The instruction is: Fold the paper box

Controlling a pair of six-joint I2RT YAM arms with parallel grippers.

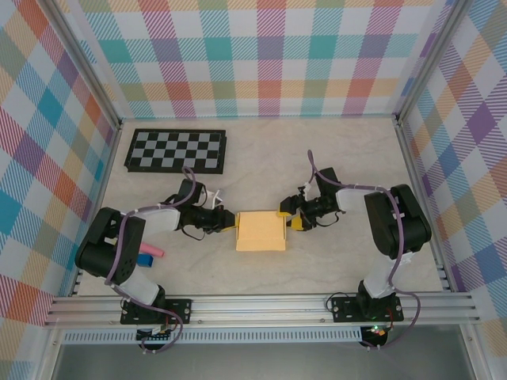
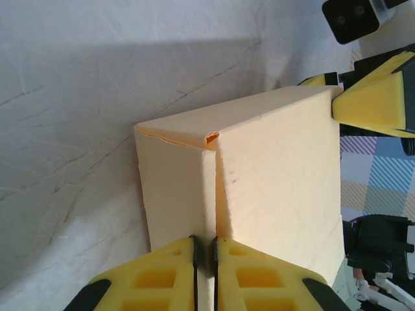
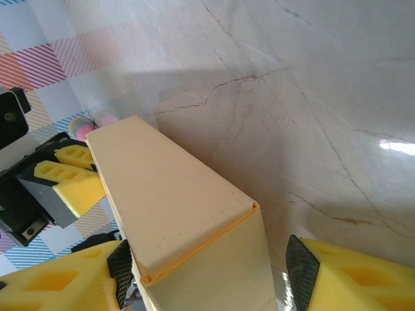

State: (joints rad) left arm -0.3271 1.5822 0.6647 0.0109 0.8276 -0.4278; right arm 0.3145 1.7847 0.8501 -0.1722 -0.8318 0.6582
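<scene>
Plaid walls enclose a pale marbled tabletop. We judge the folding well advanced: the paper box stands as a closed, flat-topped block, and probably only the seams at its ends are left to press home. It lies well apart from the checkerboard, nearer the arm bases. The left claw, at the box's checkerboard-side end, pinches a thin card edge. The right claw, at the far end, is spread astride the box.

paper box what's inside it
The paper box is folded closed, so only its yellow-orange outer walls show, plus a thin slit at one corner. The inside is hidden by those walls, so any contents cannot be seen.
</scene>
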